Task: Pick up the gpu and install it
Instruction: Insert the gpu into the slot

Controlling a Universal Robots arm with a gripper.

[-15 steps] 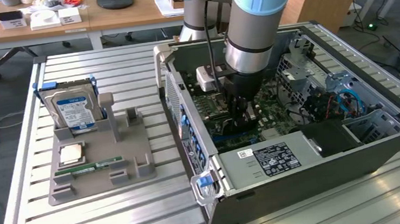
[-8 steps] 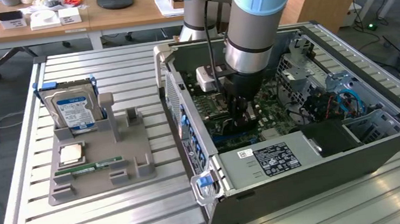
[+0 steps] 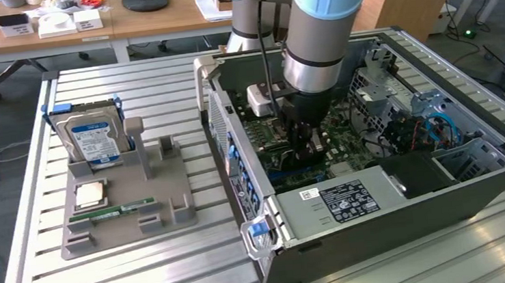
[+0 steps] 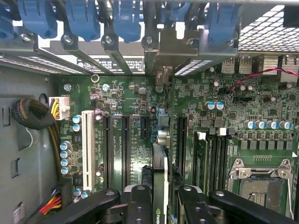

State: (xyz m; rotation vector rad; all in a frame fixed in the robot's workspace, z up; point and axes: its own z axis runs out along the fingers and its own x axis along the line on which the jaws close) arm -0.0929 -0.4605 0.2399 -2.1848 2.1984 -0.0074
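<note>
One arm reaches down into the open computer case (image 3: 476, 184), tool (image 3: 307, 152) low over the motherboard (image 3: 283, 158). Tool fingers (image 4: 140, 205) are closed part-way on the gpu (image 4: 160, 186), card held edge-on between them, directly above the board's row of expansion slots (image 4: 127, 144).

Doing this step well, as I judge it: keep card upright and parallel to its slot, bracket end lined up with the rear opening (image 4: 164, 74) under the blue slot clips (image 4: 126, 18), press straight down with no twist.

Wrist view gives the fine alignment: card edge against the slot row, the white slot (image 4: 87, 144) off to one side of it, CPU socket (image 4: 261, 182) on the other.

Exterior view gives the setting: case lying on the slatted bench (image 3: 119, 84), grey parts tray (image 3: 116, 208) beside the case, hard drive (image 3: 95, 138) standing in the tray, memory stick (image 3: 112, 212) lying flat in it
</note>
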